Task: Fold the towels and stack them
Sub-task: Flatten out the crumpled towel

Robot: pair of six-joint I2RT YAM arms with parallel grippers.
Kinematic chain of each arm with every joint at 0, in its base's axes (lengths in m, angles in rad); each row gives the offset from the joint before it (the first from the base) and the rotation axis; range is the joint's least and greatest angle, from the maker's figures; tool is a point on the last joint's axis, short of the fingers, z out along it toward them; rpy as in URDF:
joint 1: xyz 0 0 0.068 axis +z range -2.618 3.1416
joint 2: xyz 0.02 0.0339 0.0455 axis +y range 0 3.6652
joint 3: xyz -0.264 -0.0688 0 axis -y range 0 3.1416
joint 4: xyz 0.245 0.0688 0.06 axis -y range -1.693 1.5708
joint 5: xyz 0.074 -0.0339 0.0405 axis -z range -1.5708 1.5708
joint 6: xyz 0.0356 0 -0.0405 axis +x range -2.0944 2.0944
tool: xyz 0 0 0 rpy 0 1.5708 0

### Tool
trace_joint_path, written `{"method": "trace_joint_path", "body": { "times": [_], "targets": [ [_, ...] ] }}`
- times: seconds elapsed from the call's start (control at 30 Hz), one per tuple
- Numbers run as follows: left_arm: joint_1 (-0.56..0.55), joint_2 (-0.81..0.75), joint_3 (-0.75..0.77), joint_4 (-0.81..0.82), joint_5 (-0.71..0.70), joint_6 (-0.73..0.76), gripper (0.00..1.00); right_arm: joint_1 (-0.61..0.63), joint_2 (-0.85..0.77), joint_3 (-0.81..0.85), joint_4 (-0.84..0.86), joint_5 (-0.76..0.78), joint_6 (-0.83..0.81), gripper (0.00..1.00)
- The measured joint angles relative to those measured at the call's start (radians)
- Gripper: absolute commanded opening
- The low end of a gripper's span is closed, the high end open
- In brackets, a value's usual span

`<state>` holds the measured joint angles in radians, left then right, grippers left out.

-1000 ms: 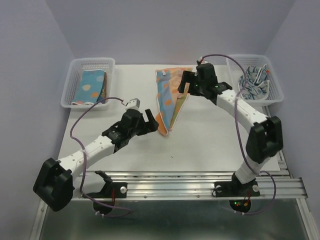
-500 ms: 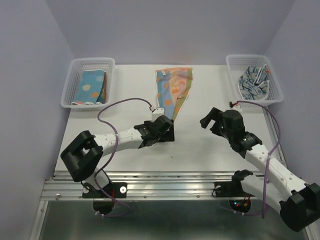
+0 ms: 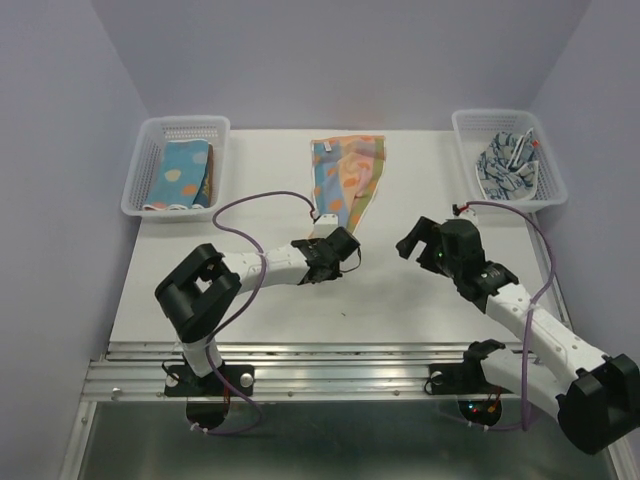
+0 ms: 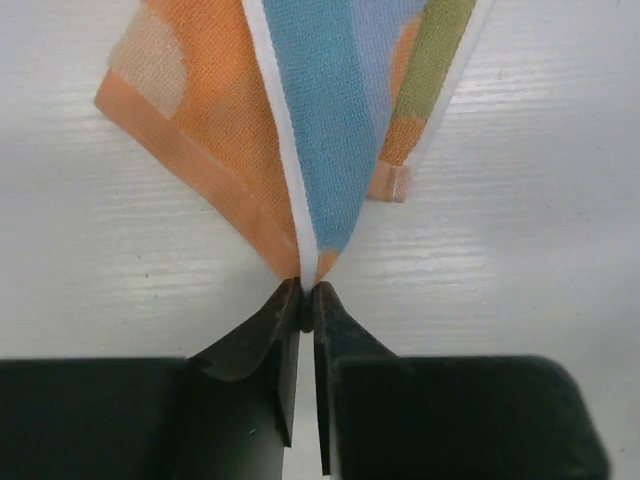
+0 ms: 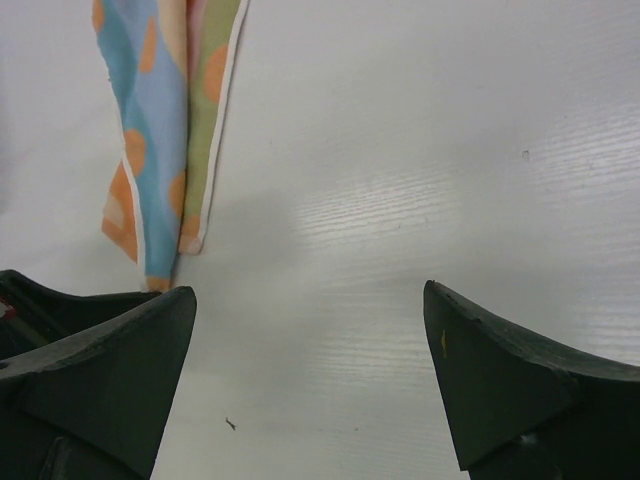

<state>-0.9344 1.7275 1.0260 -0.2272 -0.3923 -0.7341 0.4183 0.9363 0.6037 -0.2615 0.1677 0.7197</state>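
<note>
White tabletop [image 3: 400, 300] carried a soft, light orange-and-blue towel [image 3: 346, 185] folded into a long wedge at centre far, probably best taken by a corner, its near tip pinched by the almost-closed left gripper [image 4: 308, 295], while the right gripper [image 5: 309, 292] hung wide open and empty.

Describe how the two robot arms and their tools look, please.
Both the left arm and the right arm have white tubular links and bulky black joint housings. A thin purple cable loops along each. The left tool and right tool are black, with wedge-shaped fingers.
</note>
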Motion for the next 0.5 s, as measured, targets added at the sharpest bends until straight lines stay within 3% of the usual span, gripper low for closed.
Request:
{"method": "trace_joint_path", "body": {
  "times": [0.03, 0.33, 0.5],
  "targets": [
    [0.0, 0.0, 0.004, -0.004, -0.006, -0.003, 0.0, 0.0, 0.012, -0.002, 0.005, -0.012, -0.006, 1.0],
    [0.032, -0.025, 0.014, -0.029, -0.046, -0.002, 0.0, 0.032, 0.123, -0.011, 0.047, -0.093, -0.027, 1.0],
    [0.093, -0.161, -0.042, 0.022, -0.006, 0.004, 0.0, 0.13, 0.216, -0.006, 0.072, -0.093, -0.022, 1.0]
  ]
}}
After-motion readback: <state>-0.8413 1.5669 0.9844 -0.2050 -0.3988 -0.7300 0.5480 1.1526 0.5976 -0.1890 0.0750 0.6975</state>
